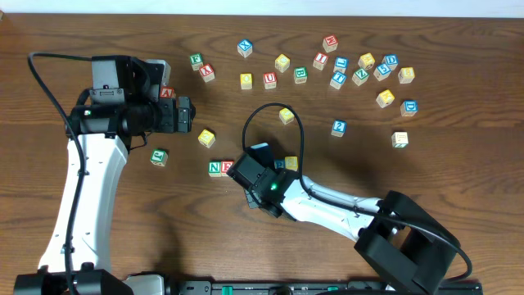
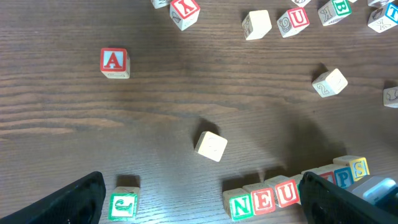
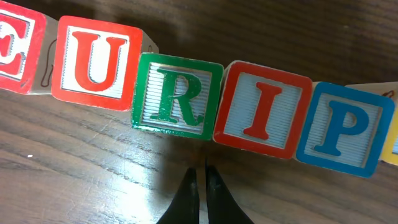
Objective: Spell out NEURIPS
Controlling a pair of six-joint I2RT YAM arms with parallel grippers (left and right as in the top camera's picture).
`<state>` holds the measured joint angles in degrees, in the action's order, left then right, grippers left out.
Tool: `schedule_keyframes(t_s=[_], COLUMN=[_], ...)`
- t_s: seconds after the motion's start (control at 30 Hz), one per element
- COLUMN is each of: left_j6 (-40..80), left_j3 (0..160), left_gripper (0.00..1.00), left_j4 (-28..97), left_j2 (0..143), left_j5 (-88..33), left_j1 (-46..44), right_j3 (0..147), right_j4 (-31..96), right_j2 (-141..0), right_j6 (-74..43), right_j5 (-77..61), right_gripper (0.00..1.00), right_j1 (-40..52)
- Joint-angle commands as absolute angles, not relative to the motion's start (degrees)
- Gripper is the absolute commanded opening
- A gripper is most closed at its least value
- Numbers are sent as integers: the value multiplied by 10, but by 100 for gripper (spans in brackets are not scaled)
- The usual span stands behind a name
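Row of blocks [image 3: 177, 93] reads N-E-U-R-I-P-S, cubes touching w/ a slight bend, so spelling looks done; right gripper [image 3: 200, 177] clenched shut, empty, just beside R/I seam, left gripper [image 2: 200, 186] spread wide, holding nothing; next prob. back away w/o bumping row.

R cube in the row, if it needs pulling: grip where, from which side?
From above, fingers on the near and far faces of the R cube, across the row. Its other two sides butt against U and I, leaving no finger gap. It lies flat, letter up, so a vertical approach should work. The right gripper, shut just in front of it, would have to open first.
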<state>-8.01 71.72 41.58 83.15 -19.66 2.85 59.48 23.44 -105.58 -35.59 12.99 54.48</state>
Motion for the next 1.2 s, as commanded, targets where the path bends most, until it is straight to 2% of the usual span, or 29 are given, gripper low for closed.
schedule_keyframes(t_s=[0.0, 1.17], left_j6=[-92, -92], left_j3=[730, 730], left_gripper=[98, 98], left_j4=[416, 416], left_j2=[832, 832], left_j5=[-205, -205], left_j1=[30, 30], right_j3=[594, 594], right_j4=[236, 225], right_j2=[-1061, -1061], right_j6=[-366, -366], right_j5=[147, 177], right_gripper=[1, 1], right_j1=[540, 540])
